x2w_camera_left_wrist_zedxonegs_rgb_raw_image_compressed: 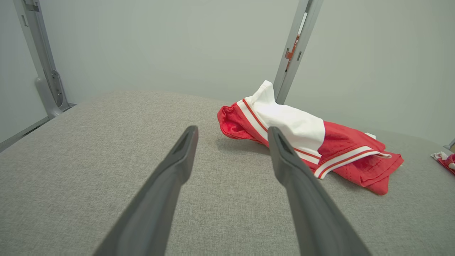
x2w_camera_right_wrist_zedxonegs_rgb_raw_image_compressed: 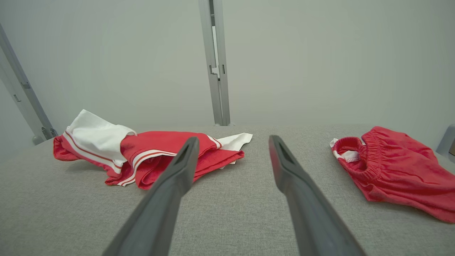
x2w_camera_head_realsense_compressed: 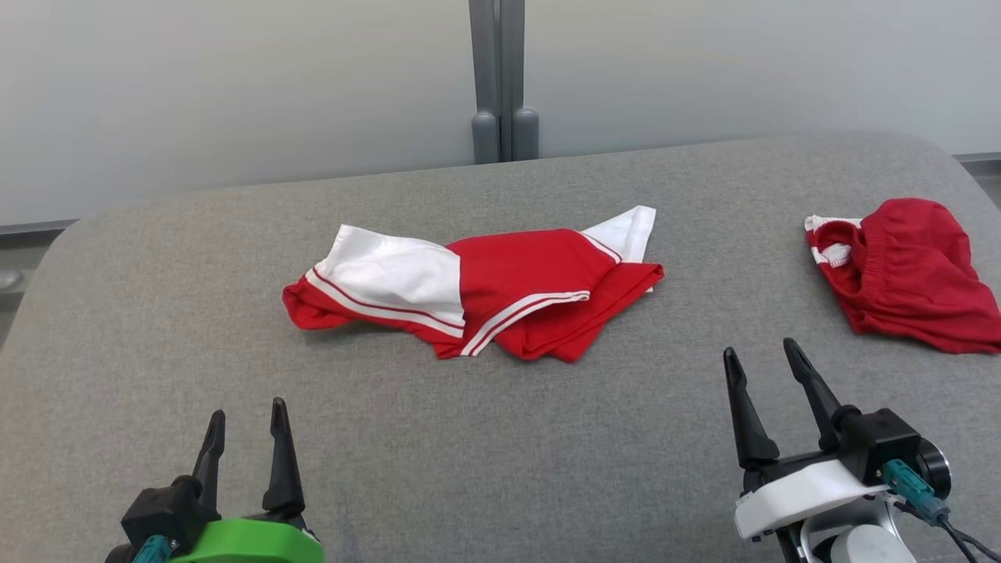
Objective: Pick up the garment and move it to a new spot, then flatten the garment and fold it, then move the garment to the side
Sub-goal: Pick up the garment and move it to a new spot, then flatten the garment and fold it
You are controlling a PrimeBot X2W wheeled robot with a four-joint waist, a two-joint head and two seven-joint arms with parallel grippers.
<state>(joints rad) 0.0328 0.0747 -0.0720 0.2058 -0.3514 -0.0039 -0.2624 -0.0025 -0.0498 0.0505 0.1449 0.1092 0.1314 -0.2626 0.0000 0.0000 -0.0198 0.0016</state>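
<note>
Left pincer [x2w_camera_head_realsense_compressed: 247, 409] and right pincer [x2w_camera_head_realsense_compressed: 760, 348] gape empty; garment [x2w_camera_head_realsense_compressed: 508, 289] lies beyond, between them.

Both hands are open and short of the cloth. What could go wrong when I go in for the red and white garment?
1. The red and white garment lies crumpled in overlapping layers; a pinch may lift only one layer and twist it.
2. The second red garment lies close beyond the right hand; it may snag that instead.
</note>
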